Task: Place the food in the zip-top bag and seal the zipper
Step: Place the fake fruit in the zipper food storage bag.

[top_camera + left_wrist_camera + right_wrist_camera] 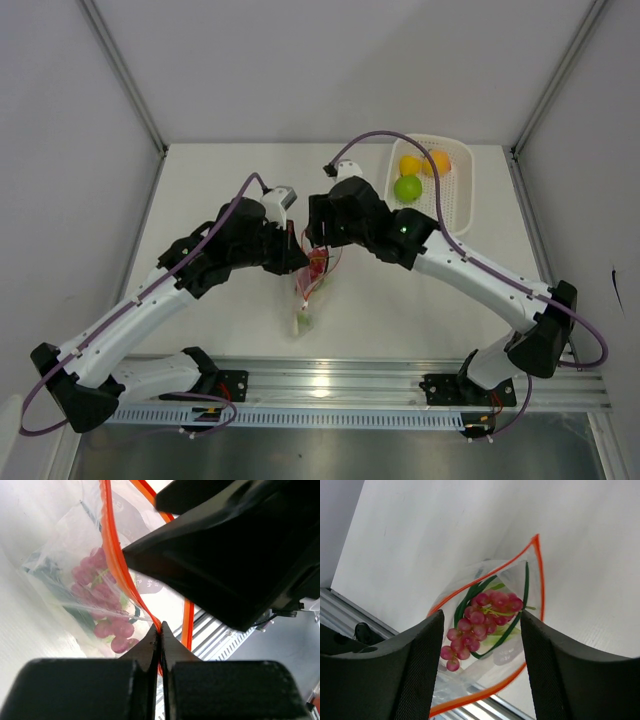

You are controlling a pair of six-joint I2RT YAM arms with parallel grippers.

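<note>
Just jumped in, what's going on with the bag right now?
The left hand is shut on the red-orange zipper strip, holding the clear bag by its edge. The right hand hangs open just above the bag's open mouth, gripping nothing. Inside the bag are red grapes and green stalks. A green apple, an orange fruit and a yellow piece lie in the white basket, not yet bagged.

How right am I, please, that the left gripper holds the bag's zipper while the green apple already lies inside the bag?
Not quite: the green apple lies in the white basket, per the top view; the left gripper does hold the zipper.
</note>
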